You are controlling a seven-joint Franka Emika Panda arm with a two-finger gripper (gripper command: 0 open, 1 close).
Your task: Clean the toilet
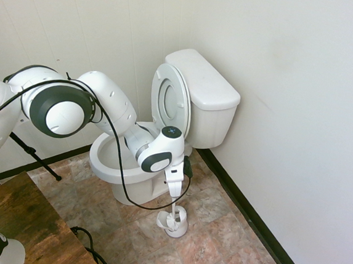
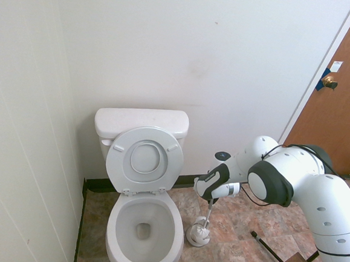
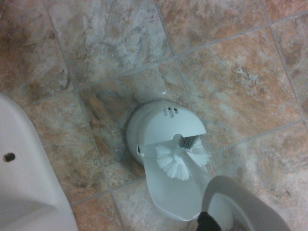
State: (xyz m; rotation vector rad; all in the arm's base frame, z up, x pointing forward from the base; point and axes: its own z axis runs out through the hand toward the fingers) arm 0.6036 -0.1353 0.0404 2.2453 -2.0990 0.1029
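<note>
Now gripper (image 1: 175, 201) clamped on brush handle (image 2: 208, 214), just beside toilet (image 2: 145, 226), above holder (image 1: 174, 223).

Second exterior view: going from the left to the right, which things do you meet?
Toilet → brush holder on the floor → tool gripping the brush handle → wooden door.

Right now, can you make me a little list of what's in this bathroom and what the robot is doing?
room: bathroom with a stone-pattern tile floor
toilet: white, lid and seat up, bowl open
brush holder: small, white, on the floor beside the toilet
toilet brush: white bristles over the holder's opening, handle upright
end effector: points down, shut on the brush handle
door: brown, shut, behind the arm in the second exterior view
cleaning: brush not in the bowl
</note>
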